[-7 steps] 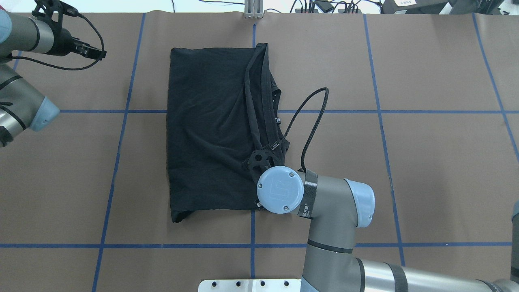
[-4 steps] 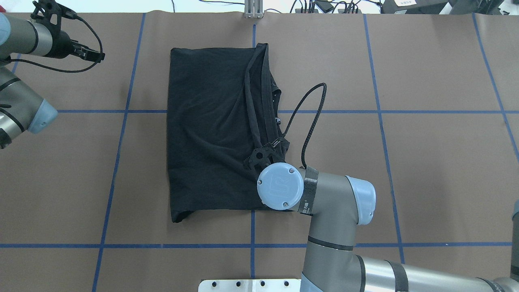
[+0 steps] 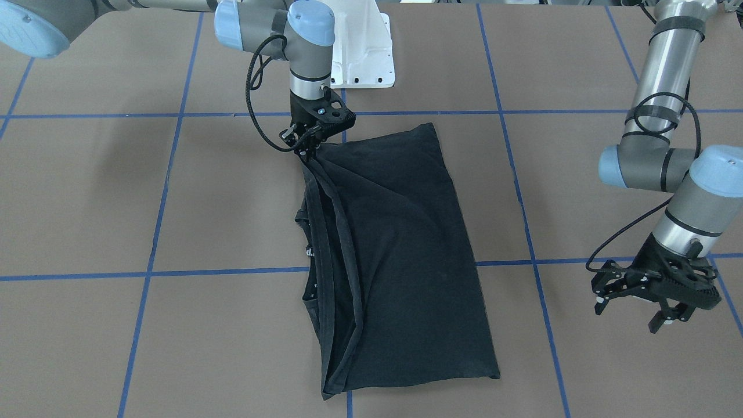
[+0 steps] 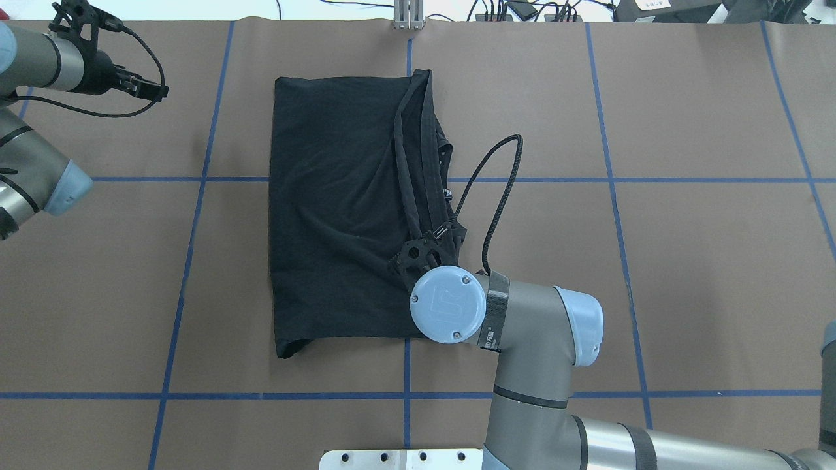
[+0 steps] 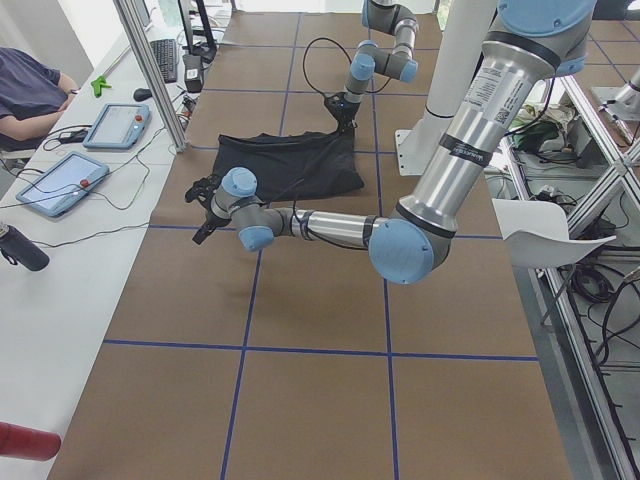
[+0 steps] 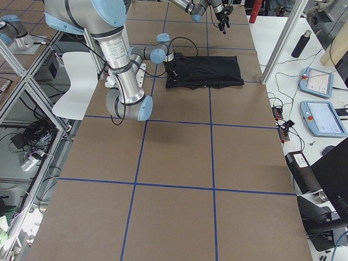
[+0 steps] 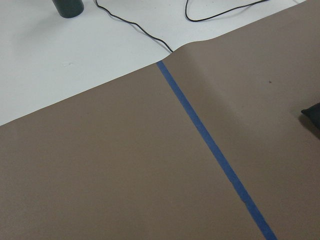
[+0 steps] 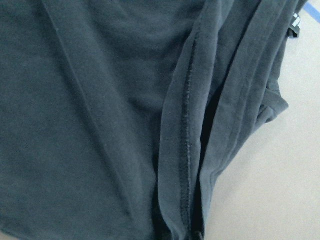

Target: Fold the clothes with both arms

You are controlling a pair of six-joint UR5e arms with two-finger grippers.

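Seen from the front, the right arm comes down from the upper left. Its right pincer is closing on the bunched hems at the top-left corner of the black T-shirt. I judge this hold will gather the stacked layers so the long edge can be carried over as one piece. Taut ridges of fabric run from that corner down the shirt's left side, which suggests the corner is drawn slightly up. The shirt lies in the middle of the frame on the brown tabletop, already narrowed to a long strip, and no graphic shows on it. At the lower right the left pincer hangs over bare paper, well apart from the cloth, its fingers spread and holding nothing. It is probably parked out of the way until the fold needs a second grip. Compared with the overhead pictures from a second ago, little has changed. The left arm at the upper left has drawn a touch toward the frame's left edge, and the shirt's outline matches. At the lower centre the wrist cap has barely shifted, while the black cable looping up from it has risen and leaned slightly to the left.
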